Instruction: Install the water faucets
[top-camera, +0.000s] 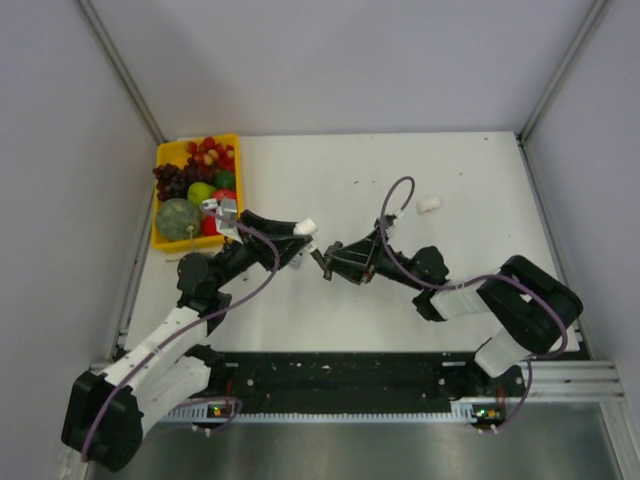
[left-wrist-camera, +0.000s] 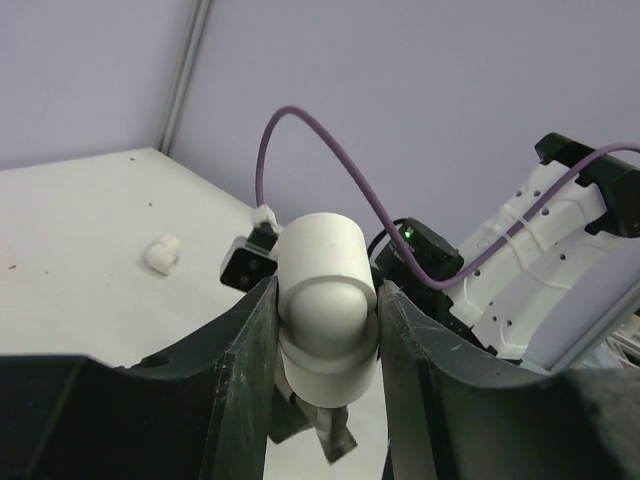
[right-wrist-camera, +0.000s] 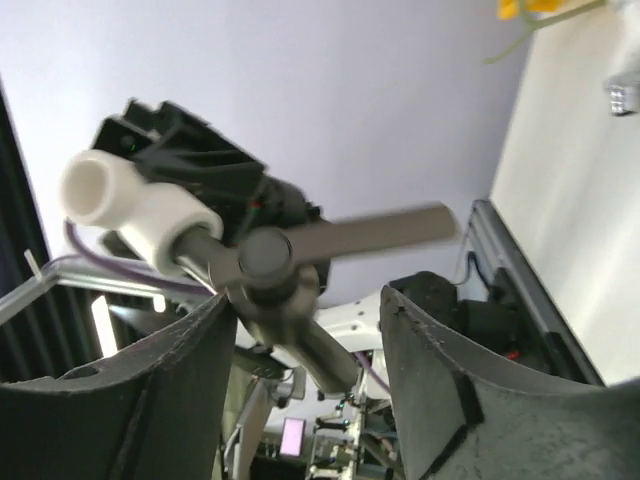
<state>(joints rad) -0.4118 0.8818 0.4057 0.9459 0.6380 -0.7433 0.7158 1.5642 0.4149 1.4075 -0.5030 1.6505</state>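
Observation:
My left gripper (left-wrist-camera: 327, 295) is shut on a white plastic elbow fitting (left-wrist-camera: 320, 250), held above the table's middle (top-camera: 306, 228). A dark grey metal water faucet (right-wrist-camera: 275, 270) with a flat lever handle (right-wrist-camera: 380, 232) sticks out of that fitting (right-wrist-camera: 120, 200); its end shows below the fitting (left-wrist-camera: 337, 437). My right gripper (right-wrist-camera: 307, 300) stands open around the faucet body, with the left finger at it and a gap on the right side. From above, the right gripper (top-camera: 325, 262) meets the left gripper (top-camera: 300, 238) tip to tip.
A loose white fitting (top-camera: 429, 205) lies on the table at the back right, also seen from the left wrist (left-wrist-camera: 162, 253). A yellow tray (top-camera: 170, 244) of toy fruit stands at the back left, beside the left arm. Purple cables loop over both wrists.

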